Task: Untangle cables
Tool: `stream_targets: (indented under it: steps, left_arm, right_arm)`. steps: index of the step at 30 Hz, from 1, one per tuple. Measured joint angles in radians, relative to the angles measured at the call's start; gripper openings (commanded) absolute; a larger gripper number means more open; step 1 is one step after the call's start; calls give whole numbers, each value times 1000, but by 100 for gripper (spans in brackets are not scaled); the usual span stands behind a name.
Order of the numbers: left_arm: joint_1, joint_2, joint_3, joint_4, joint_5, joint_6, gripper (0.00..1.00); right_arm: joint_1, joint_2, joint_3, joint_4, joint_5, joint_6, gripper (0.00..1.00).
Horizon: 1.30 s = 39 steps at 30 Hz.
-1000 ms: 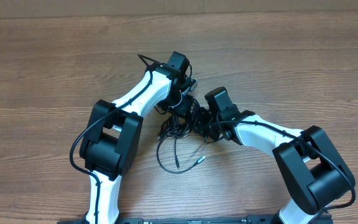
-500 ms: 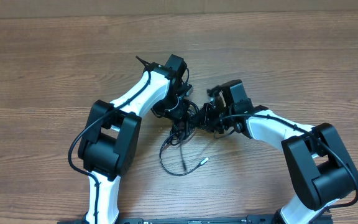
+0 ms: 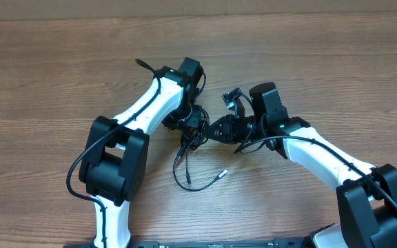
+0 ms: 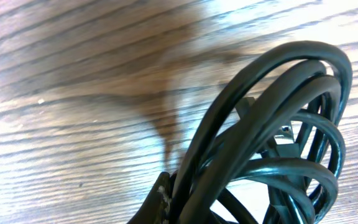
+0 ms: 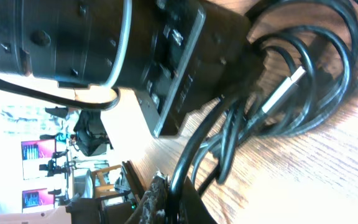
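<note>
Left arm [image 3: 147, 105] and right arm [image 3: 319, 155] converge, jaws shut.

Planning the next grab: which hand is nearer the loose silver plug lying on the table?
Right, narrowly. The right hand lies just beyond the plug; the left hand lies beyond it and further left.

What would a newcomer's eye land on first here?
The left gripper and right gripper meet tip to tip at mid-table, both shut on one black knot of cables. A slack loop trails toward the bases, with a loose plug lying on the table.
</note>
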Motion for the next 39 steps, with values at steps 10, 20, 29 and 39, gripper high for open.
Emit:
stream_targets:
  steps: [10,20,29,39]
  left_arm:
    - [26,0,0,-12,-23,-60,9]
    - [30,0,0,-14,-50,-172,18]
    - [68,0,0,-21,-46,-175,31]
    - [91,0,0,4,92,-14,49]
  right_arm:
    - [0,0,1,-252,126,15,4]
    - [0,0,2,-411,386,154,4]
    - [6,0,3,-425,438,196,4]
    - [26,-2,3,-430,468,241,65]
